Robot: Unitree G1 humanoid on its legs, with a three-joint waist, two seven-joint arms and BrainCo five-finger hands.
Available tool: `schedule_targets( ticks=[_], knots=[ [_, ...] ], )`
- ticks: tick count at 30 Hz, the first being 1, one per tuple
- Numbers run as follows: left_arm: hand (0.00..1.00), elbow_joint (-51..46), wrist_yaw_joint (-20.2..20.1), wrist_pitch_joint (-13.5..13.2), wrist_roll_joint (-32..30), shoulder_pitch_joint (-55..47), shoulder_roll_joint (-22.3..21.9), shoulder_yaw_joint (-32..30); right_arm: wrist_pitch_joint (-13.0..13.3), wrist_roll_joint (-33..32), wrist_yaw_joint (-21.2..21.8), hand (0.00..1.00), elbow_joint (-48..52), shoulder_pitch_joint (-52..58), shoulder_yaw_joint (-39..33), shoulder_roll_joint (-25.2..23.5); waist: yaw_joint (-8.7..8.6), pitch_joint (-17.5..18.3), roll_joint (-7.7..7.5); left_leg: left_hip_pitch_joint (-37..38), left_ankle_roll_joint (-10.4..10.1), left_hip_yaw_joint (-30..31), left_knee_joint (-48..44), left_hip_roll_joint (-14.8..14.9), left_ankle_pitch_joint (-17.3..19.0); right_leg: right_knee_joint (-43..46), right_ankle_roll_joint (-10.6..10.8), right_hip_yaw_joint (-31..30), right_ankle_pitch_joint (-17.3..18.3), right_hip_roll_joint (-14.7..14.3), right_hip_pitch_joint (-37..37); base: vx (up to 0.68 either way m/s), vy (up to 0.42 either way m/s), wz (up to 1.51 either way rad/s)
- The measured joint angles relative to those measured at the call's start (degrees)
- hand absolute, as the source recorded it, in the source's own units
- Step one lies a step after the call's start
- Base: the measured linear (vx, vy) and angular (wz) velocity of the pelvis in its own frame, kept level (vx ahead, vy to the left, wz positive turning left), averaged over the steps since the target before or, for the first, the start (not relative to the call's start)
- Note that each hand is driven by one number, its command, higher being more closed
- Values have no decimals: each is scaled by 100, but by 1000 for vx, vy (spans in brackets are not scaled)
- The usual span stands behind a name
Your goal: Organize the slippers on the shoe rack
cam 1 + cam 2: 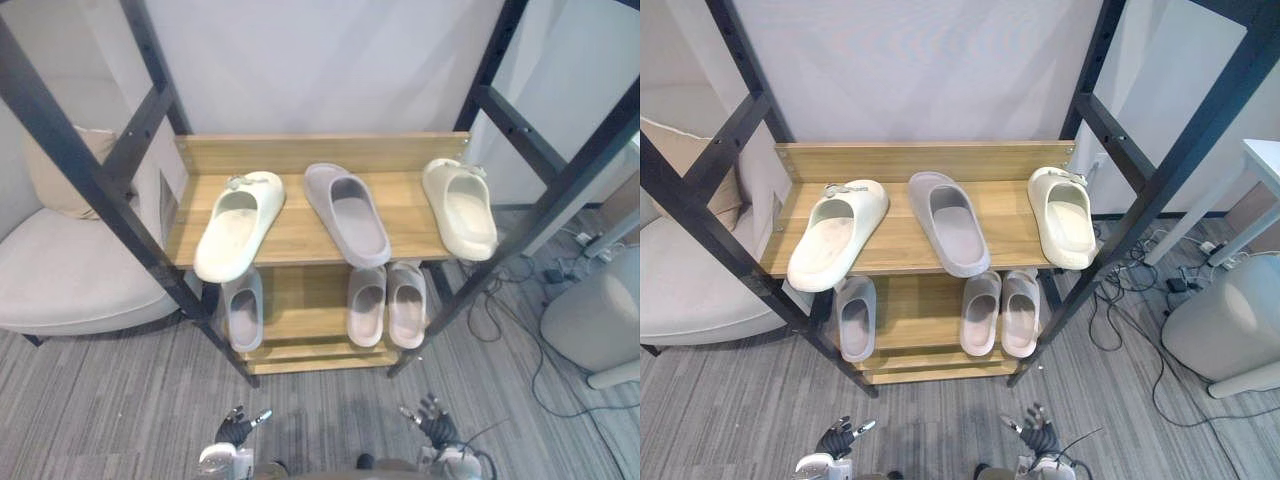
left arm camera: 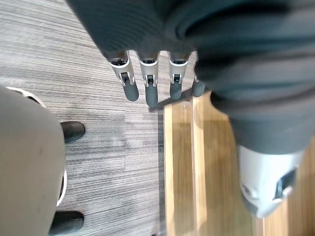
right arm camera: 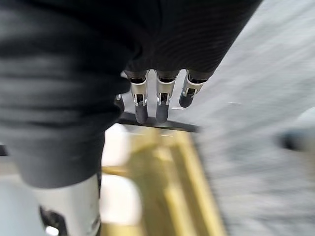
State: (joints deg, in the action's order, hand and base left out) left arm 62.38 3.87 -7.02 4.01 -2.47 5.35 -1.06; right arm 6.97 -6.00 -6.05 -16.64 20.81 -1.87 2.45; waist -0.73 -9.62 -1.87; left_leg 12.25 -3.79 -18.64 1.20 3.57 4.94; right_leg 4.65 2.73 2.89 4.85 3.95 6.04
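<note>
A wooden shoe rack in a black frame stands before me. Its upper shelf carries a cream slipper at the left, a grey slipper in the middle and another cream slipper at the right. On the lower shelf lie a grey slipper at the left and a pale pink pair side by side at the right. My left hand and right hand hang low over the carpet in front of the rack, both open and empty, fingers straight.
A beige armchair with a cushion stands left of the rack. Cables lie on the carpet at the right, next to a rounded grey seat. A white table edge shows at the far right.
</note>
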Motion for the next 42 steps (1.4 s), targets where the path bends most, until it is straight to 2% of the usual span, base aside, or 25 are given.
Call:
schedule_targets(
  ticks=[2,6,11,16,26,29,35,37,42],
  knots=[
    [0,-14,8,0,-50,-25,9,34,8,139,-43,0,509,131,-3,-7,-11,36,-3,0,0,-87,23,4,0,20,-3,-65,-12,-9,-55,-31,2,-31],
    [0,-112,92,-2,-66,-97,11,104,94,612,-121,0,2273,609,47,-28,-47,52,-1,87,5,-288,63,-15,3,43,19,-273,-63,-23,-103,-26,-3,-26],
    [0,-186,89,-2,-140,-117,58,360,241,768,-133,0,3390,555,220,-17,-73,84,-9,77,22,-354,64,-56,11,117,40,-386,-75,-6,-198,-32,-8,-9],
    [0,-206,60,-16,-233,-109,108,609,431,894,-138,0,3829,1,326,29,-72,87,-7,70,76,-299,68,-117,-2,109,90,-392,-108,28,-194,-31,-6,2],
    [0,-211,-84,-111,-273,-96,114,595,449,1050,-488,0,3729,-1931,360,518,87,108,-16,-20,307,173,230,-355,-143,-109,231,3,-199,262,-32,-21,7,23],
    [0,-204,-145,-111,-273,-98,89,411,443,1049,-562,0,3179,-2506,282,573,156,113,-50,-34,340,241,262,-411,-164,-132,236,65,-201,308,-20,-4,3,13],
    [0,-212,-179,-115,-268,-84,69,285,183,1045,-778,0,1871,-3521,110,957,236,119,-62,-203,397,460,301,-504,-208,-241,261,281,-219,379,-47,1,-5,18],
    [0,-224,-180,-117,-264,-43,60,272,106,1045,-889,0,1378,-3899,-28,965,331,109,-72,-226,399,513,303,-506,-209,-296,259,340,-220,380,-18,32,-25,14],
    [0,-258,-186,-117,-251,-33,57,275,-6,1047,-1060,0,778,-4358,-36,999,358,66,-71,-262,400,588,337,-504,-208,-303,241,448,-231,378,4,23,-24,8]
  ],
)
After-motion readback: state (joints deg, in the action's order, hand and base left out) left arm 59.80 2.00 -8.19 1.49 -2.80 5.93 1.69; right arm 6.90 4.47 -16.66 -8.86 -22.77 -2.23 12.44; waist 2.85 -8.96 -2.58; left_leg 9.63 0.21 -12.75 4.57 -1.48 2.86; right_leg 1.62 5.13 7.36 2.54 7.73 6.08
